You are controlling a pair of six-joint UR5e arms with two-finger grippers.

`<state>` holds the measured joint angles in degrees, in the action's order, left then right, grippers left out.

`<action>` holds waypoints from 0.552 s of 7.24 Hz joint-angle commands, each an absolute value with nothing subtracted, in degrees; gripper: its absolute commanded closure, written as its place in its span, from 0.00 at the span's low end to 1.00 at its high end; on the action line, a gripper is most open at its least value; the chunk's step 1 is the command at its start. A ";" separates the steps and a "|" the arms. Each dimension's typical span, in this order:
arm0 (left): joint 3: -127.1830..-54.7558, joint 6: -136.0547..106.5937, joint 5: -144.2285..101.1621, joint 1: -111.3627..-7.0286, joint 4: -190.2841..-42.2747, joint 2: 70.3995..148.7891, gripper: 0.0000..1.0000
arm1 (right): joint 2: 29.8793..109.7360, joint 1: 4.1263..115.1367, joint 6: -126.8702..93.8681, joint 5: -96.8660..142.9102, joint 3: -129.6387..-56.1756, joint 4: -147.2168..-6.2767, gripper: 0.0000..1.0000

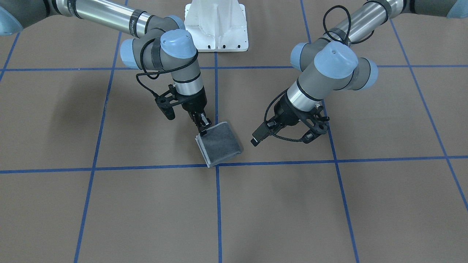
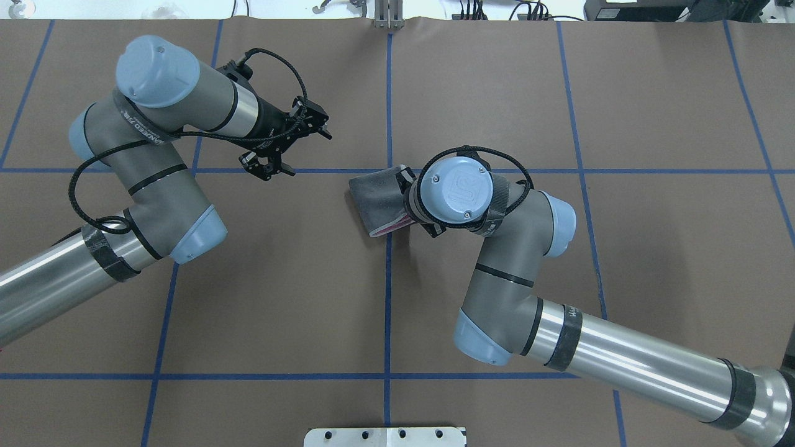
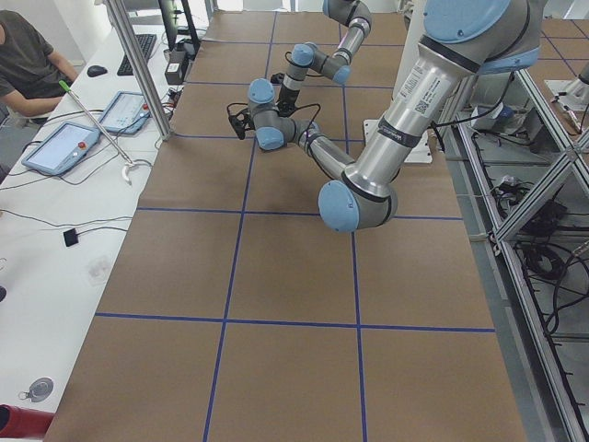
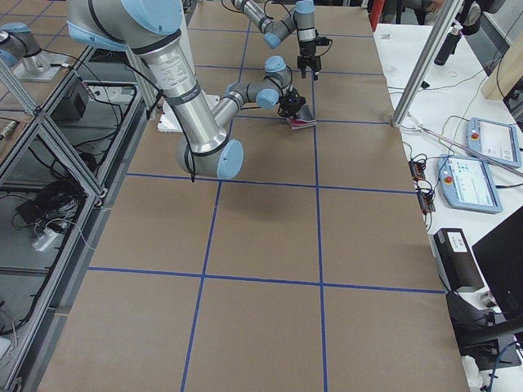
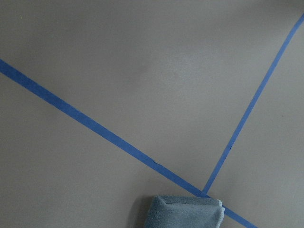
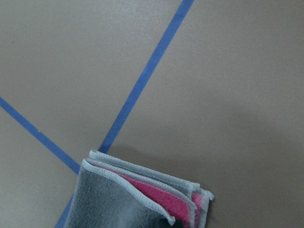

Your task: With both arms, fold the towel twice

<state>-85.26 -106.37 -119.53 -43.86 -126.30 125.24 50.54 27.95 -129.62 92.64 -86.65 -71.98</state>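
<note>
Brown taped table (image 1: 109, 204); folded towel (image 1: 223, 144) corner in right hand (image 1: 203, 127); left hand (image 2: 268, 166) apart

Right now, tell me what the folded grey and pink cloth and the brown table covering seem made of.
The folded grey and pink cloth looks like soft microfibre or terry: matte, fuzzy nap, stitched light hems. The brown table covering is probably paper or thin card sheet: flat, matte, no visible weave.

Right arm (image 2: 497, 261) overhangs towel (image 2: 376, 198); bare table (image 2: 279, 298) elsewhere
</note>
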 commanded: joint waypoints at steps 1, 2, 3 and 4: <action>-85.25 -106.35 -119.53 -43.86 -126.30 125.24 0.01 | 50.98 28.91 -128.50 92.72 -86.57 -71.63 0.73; -85.25 -106.35 -119.53 -43.86 -126.30 125.24 0.01 | 51.15 29.26 -127.10 92.72 -86.49 -71.63 0.48; -85.34 -106.35 -119.53 -43.86 -126.30 125.24 0.01 | 51.50 29.53 -126.74 92.81 -86.40 -71.54 0.27; -85.25 -106.35 -119.53 -43.86 -126.30 125.24 0.01 | 51.50 29.71 -126.65 92.81 -86.40 -71.54 0.01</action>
